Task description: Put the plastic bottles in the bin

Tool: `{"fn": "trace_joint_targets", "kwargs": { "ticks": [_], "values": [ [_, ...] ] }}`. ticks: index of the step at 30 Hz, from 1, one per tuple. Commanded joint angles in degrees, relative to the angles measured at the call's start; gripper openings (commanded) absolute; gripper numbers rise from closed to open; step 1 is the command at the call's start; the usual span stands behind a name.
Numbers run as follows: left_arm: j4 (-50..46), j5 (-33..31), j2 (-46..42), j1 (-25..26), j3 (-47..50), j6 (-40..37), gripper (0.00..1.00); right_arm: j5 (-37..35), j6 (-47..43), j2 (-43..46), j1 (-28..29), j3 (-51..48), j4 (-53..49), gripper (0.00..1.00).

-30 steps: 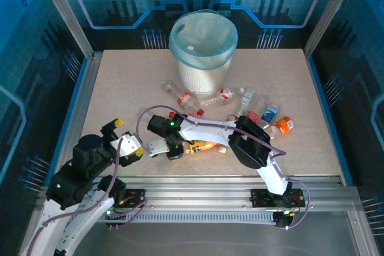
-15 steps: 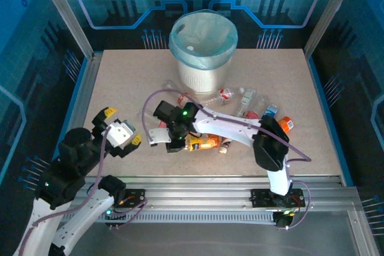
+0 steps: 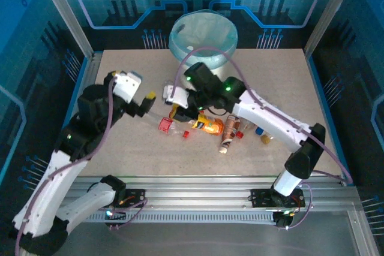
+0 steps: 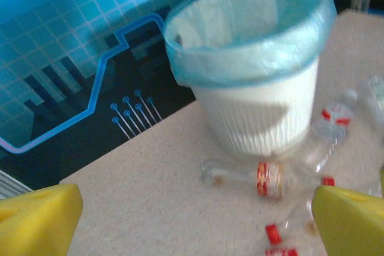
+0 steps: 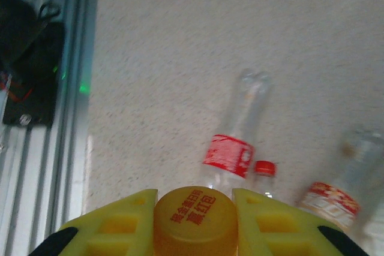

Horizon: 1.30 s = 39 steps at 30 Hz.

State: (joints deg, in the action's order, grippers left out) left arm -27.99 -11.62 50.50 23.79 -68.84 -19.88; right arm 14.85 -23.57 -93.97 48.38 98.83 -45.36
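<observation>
The plastic bottles (image 3: 171, 125) are small and mostly clear, with red caps and red, orange or brown labels. They lie scattered on the speckled surface (image 3: 132, 154) in front of the bin (image 3: 201, 34), one red-labelled bottle (image 4: 252, 175) at its foot. The right arm stretches across to the left, its right tool (image 5: 193, 199) pinching an orange-topped bottle (image 5: 193, 223) above the surface, while the raised left tool (image 4: 192, 226) is spread wide, facing the bin. A light-blue bag (image 4: 240, 58) lines the white ribbed bin; I cannot tell its contents.
</observation>
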Motion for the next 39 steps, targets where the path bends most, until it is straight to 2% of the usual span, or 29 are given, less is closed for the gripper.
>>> {"fn": "trace_joint_targets", "kwargs": {
  "ticks": [1,8,15,32,35,39],
  "values": [
    [4.2,-2.6,4.0,-0.2,-6.4,9.4,0.99,1.6,5.0,4.5,-3.2,2.7,5.9,0.20],
    [9.8,1.7,13.0,-0.2,-14.0,16.0,0.99,-0.1,7.6,6.8,-7.8,7.8,12.7,0.16],
    [11.0,1.7,21.0,-0.2,-21.9,19.5,0.99,-0.2,13.0,5.4,-12.9,13.8,21.4,0.16],
    [7.7,2.1,42.8,-0.6,-48.7,20.6,0.99,-3.2,20.9,-21.5,-22.0,53.9,16.2,0.15],
    [6.8,2.5,46.6,-0.8,-53.7,21.2,0.99,-3.4,22.3,-24.9,-23.9,58.3,15.4,0.14],
    [5.9,2.9,50.7,-0.9,-58.5,22.6,0.99,-3.9,24.0,-26.2,-26.2,58.7,16.0,0.14]
  ]
}}
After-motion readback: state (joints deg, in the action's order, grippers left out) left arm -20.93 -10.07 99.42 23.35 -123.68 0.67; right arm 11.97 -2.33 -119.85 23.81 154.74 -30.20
